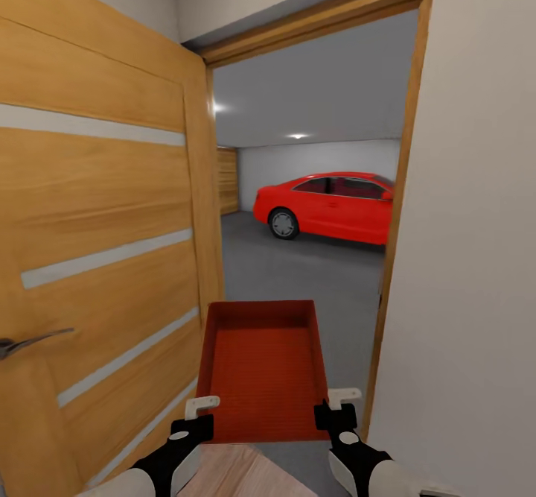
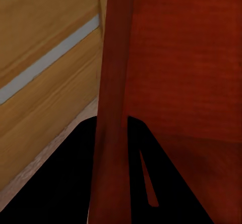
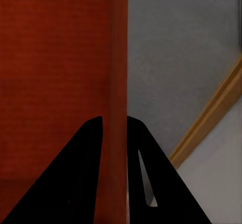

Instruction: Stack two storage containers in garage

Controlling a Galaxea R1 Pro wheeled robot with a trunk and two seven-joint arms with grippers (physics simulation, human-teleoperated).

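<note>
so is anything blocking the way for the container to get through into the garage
Nothing visible blocks it. The storage container, held on either side by the left gripper and right gripper, sits in the doorway between the open wood door and the door frame. The grey garage floor ahead lies bare up to the red car.

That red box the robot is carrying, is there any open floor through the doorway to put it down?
Yes. Past the storage container, grey concrete floor lies bare between the open wooden door and the right door frame, back to the red car. The doorway is tight: left gripper nearly brushes the door, right gripper sits close to the frame.
</note>
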